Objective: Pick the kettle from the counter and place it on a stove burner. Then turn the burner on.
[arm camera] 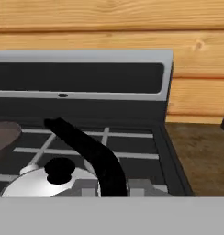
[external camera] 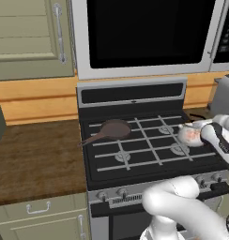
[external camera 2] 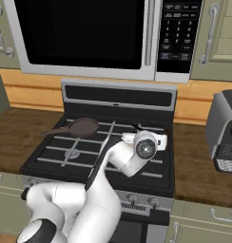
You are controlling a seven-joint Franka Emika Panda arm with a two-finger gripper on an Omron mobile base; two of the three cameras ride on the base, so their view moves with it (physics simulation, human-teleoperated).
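Note:
The small round white kettle [external camera: 189, 136] is over the right half of the black cooktop, between the rear right stove burner [external camera: 165, 130] and the front right one [external camera: 179, 150]. Whether it rests on the grate I cannot tell. My gripper [external camera: 196, 128] reaches in from the right and is shut on the kettle's thin dark arched handle [arm camera: 88, 149]. In the hand view the kettle's pale lid and black knob [arm camera: 60, 169] sit just left of the gripper's fingers. In the right base view my own forearm and hand [external camera 2: 145, 148] cover the kettle. The dark wood counter [external camera: 36, 154] lies on both sides of the stove.
A brown frying pan [external camera: 114, 129] sits on the rear left burner, its handle pointing left. Burner knobs [external camera: 122, 192] line the stove's front panel. A grey appliance [external camera 2: 225, 133] stands on the right counter [external camera 2: 198, 161]. A microwave [external camera: 144, 33] hangs above the stove.

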